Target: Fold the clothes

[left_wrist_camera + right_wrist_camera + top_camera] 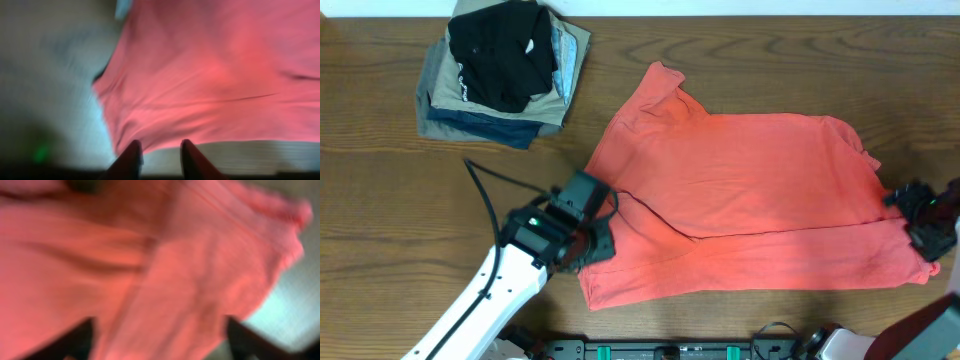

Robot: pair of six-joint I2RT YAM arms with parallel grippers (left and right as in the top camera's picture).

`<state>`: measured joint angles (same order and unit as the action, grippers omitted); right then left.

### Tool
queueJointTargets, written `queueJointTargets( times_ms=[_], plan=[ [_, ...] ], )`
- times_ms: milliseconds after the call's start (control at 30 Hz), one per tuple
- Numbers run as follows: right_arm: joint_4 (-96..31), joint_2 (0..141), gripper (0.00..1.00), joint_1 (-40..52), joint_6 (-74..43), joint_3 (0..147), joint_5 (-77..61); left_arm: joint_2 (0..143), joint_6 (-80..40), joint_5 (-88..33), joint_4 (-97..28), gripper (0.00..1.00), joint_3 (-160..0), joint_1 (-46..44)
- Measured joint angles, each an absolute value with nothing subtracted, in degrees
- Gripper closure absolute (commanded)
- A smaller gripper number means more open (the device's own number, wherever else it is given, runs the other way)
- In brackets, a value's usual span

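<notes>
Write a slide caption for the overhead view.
Coral-red short-sleeved cotton T-shirt spread on the brown wooden table, left hand at one end, right hand at the other, folded garments stacked nearby.

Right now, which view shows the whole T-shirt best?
Overhead: the T-shirt lies spread on the table, nearly its whole outline visible. The left wrist view gives only a blurred patch with one edge; the right wrist view is blurred red cloth.

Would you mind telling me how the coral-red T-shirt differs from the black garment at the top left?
The coral-red T-shirt lies spread wide on the table; the black garment is folded compactly. The T-shirt rests directly on the wood, the black garment atop a stack of folded clothes. The T-shirt covers far more area than the black garment. Both are soft clothing.
</notes>
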<state>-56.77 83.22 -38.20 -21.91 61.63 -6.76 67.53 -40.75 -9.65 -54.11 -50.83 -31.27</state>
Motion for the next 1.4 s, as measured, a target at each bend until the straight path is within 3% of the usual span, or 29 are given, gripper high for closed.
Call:
queueJointTargets(
  times_ms=[167, 267, 467, 700, 1000, 1400],
  plan=[
    [-52.8, 80.7, 0.01, -37.6, -19.9, 64.0, -17.1, 71.4, -34.7, -8.5, -49.7, 0.23, -61.9, -29.5],
    [-51.6, 80.8, 0.01, -35.3, -19.2, 64.0, -21.0, 76.7, -30.0, -8.3, -48.0, 0.16, -70.0, -26.2],
    [-51.4, 80.8, 0.01, -28.8, -17.2, 64.0, -21.4, 94.1, -19.3, -9.1, -47.6, 0.14, -90.0, -19.9],
    [-51.3, 80.8, 0.01, -22.9, -16.4, 64.0, -18.0, 115.8, -4.9, -9.7, -49.0, 0.13, -108.0, -19.7],
    [-51.7, 80.8, 0.01, -21.8, -16.0, 64.0, -16.8, 131.5, 6.1, -3.3, -42.7, 0.13, -109.6, -22.9],
    [-53.4, 80.8, 0.01, -21.8, -14.3, 64.0, -15.9, 134.3, 8.0, -0.5, -33.9, 0.13, -109.6, -24.1]
  ],
)
